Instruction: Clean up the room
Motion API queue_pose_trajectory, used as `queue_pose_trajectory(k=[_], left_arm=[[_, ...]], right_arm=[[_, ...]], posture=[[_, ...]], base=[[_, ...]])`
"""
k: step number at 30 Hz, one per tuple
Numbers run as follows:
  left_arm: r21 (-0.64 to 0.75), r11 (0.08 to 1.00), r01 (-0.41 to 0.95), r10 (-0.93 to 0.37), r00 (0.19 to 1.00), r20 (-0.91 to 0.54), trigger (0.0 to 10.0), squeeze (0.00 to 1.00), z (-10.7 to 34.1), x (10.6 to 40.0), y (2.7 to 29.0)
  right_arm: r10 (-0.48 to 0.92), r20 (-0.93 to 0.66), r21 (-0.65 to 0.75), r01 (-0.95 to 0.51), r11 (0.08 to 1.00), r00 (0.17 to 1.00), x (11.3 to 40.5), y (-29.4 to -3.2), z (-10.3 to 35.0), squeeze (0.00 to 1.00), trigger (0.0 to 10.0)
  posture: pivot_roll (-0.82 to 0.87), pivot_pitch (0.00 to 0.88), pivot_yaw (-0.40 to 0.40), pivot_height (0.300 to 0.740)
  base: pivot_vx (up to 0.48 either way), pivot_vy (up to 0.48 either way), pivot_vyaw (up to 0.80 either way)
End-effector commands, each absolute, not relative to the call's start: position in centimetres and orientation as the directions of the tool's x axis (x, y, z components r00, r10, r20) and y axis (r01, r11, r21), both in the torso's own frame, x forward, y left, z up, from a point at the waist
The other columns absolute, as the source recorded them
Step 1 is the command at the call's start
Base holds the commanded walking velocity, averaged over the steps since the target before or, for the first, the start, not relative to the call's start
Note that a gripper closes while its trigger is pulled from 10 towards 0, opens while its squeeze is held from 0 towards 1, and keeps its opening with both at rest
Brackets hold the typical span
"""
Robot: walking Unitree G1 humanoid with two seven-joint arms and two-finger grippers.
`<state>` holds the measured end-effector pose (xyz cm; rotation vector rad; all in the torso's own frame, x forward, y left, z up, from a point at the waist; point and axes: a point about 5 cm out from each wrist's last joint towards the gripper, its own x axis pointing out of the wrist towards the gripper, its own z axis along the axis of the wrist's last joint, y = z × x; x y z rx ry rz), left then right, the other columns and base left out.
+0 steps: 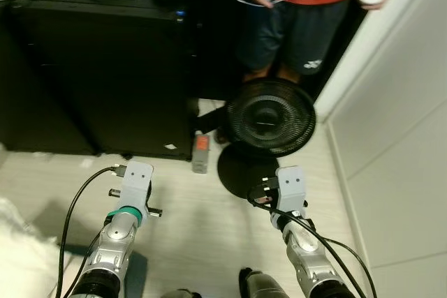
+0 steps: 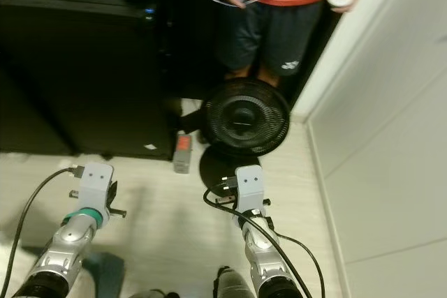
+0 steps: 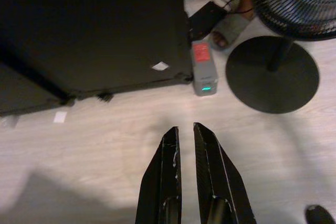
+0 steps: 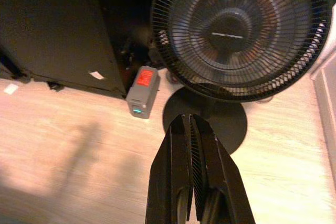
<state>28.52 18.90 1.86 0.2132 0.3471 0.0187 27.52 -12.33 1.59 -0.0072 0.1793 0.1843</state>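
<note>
Left wrist view has the left gripper [image 3: 185,135] with fingers nearly together, empty, above bare floor [image 3: 105,156]; the right gripper [image 4: 189,127] is pinched closed, empty, over the fan's round base [image 4: 231,121]. Beyond lie a grey power pack [image 1: 201,153] against the black cabinet [image 1: 105,68], then the fan [image 1: 269,116] and a person [image 1: 307,5]. Reaching forward risks the right arm tipping the fan

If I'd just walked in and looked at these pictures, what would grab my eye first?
A black fan stands on the pale floor just ahead, beside a black cabinet. Behind it stands a person holding two white controllers. Nearer, the left gripper and right gripper point forward, both shut and empty.
</note>
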Motion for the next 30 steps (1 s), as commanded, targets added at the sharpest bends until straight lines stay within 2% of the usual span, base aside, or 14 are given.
queue_pose_trajectory(k=[1, 7, 18, 30], left_arm=[[0.203, 0.979, 0.013, 0.065, 0.924, -0.376, 10.0, 0.00, 0.98, 27.80, 19.10], [0.199, 0.980, -0.001, 0.081, 0.917, -0.390, 10.0, 0.00, 0.82, 27.72, 19.25], [0.199, 0.980, -0.007, 0.085, 0.917, -0.391, 10.0, 0.00, 0.82, 27.74, 19.27], [0.231, 0.973, 0.010, 0.080, 0.923, -0.375, 10.0, 0.00, 1.03, 27.91, 19.25]], right_arm=[[0.179, -0.197, 0.018, -0.179, 0.984, 0.964, 27.18, -12.27, 1.20, 0.00, 10.0], [0.181, -0.198, 0.017, -0.181, 0.983, 0.963, 27.17, -12.25, 1.18, 0.00, 10.0], [0.182, -0.199, 0.017, -0.182, 0.983, 0.963, 27.13, -12.25, 1.16, 0.00, 10.0], [0.181, -0.199, 0.014, -0.182, 0.983, 0.963, 27.13, -12.31, 1.16, 0.00, 10.0]], posture=[[-0.08, 0.068, 0.012, 0.740], [-0.07, 0.068, 0.011, 0.740], [-0.08, 0.070, 0.011, 0.740], [-0.08, 0.070, 0.010, 0.740]], base=[[0.000, 0.000, 0.00], [0.000, 0.041, 0.00], [0.000, 0.371, 0.00], [0.000, -0.027, 0.00]])
